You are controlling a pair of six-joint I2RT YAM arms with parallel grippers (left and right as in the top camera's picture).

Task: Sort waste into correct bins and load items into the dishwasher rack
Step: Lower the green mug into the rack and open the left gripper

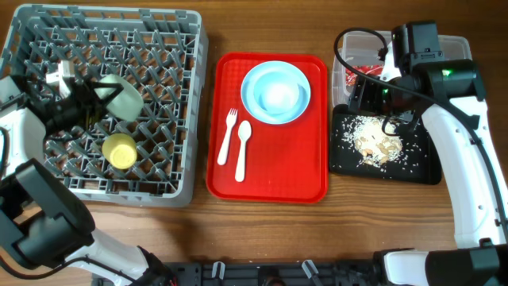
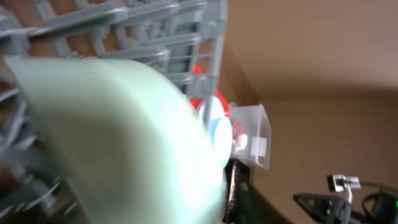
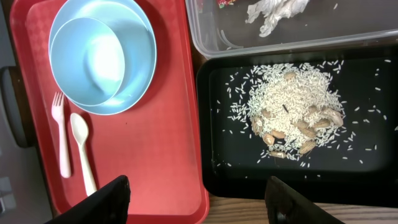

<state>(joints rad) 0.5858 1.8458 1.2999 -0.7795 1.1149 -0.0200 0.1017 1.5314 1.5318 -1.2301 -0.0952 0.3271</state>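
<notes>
A pale green saucer-bowl (image 1: pixel 125 102) leans among the pegs of the grey dishwasher rack (image 1: pixel 159 48), and my left gripper (image 1: pixel 99 94) is at its rim. The bowl (image 2: pixel 124 137) fills the left wrist view, blurred, and hides the jaws. A yellow cup (image 1: pixel 120 151) stands in the rack below it. My right gripper (image 3: pixel 199 202) hangs open and empty over the seam between the red tray (image 3: pixel 155 155) and the black tray (image 3: pixel 367 168). Rice scraps (image 3: pixel 289 115) lie in the black tray. A napkin (image 3: pixel 273 12) and a red wrapper (image 3: pixel 227 3) lie in the clear tub (image 3: pixel 280 40).
On the red tray (image 1: pixel 270 175) a light blue bowl (image 1: pixel 278 95) sits in the round plate (image 1: pixel 252 79). A white fork (image 1: pixel 228 135) and spoon (image 1: pixel 242 149) lie side by side below them. Bare wood runs along the table's front edge.
</notes>
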